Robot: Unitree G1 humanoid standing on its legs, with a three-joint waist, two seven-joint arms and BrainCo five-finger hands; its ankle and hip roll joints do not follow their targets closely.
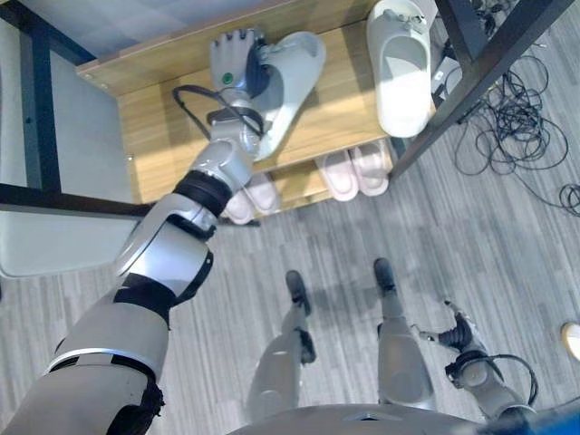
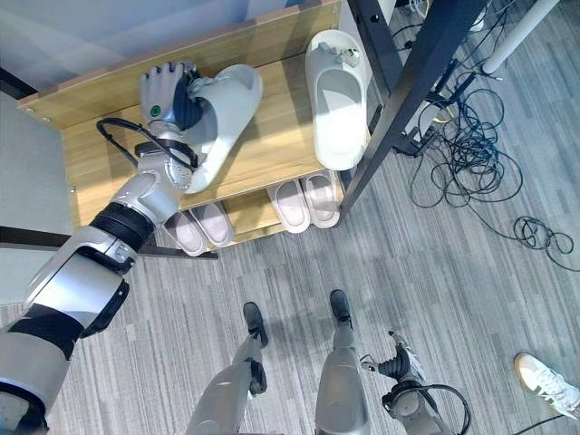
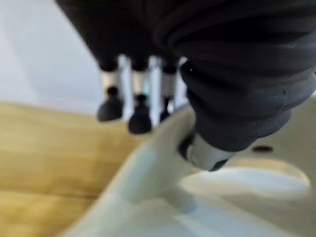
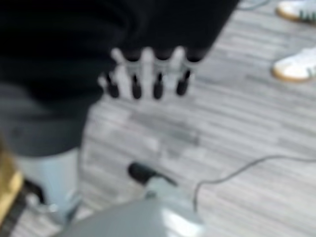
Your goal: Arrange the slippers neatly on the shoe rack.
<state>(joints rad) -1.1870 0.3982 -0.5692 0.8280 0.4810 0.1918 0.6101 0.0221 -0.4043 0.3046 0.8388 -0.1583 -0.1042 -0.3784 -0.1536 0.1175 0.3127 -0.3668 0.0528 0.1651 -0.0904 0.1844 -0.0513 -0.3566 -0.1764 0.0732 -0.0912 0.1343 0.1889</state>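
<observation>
While the robot's left hand (image 2: 170,91) reaches over the top board of the light wooden shoe rack (image 2: 263,149), it grips a pale, thick-soled foam slipper (image 2: 222,118) by its strap. In the left wrist view the thumb (image 3: 207,153) is hooked under the pale strap (image 3: 148,158) and the dark-tipped fingers (image 3: 126,111) hang past its outer edge, so the hand is closed round the strap; the blur leaves the exact hold a little uncertain. This slipper lies askew, slanting across the board with one end near the back edge and the other reaching toward the front edge. To its right, apart from it, the second pale foam slipper (image 2: 337,95) lies straight on the same board, running front to back beside the dark metal post (image 2: 408,86). On the lower shelf, two pairs of small whitish slippers (image 2: 306,201) peek out from under the top board. Far to the right and low, the right hand (image 2: 399,365) hangs idle above the grey wood-grain floor (image 2: 435,263), with its fingers (image 4: 145,74) straight and holding nothing.

My judgement is that the step in hand is placing and squaring up the first slipper. The next move calls for turning it until it runs parallel to its mate, sliding it rightward to sit just beside that one, then freeing the thumb from under the strap without dragging the slipper crooked again.
</observation>
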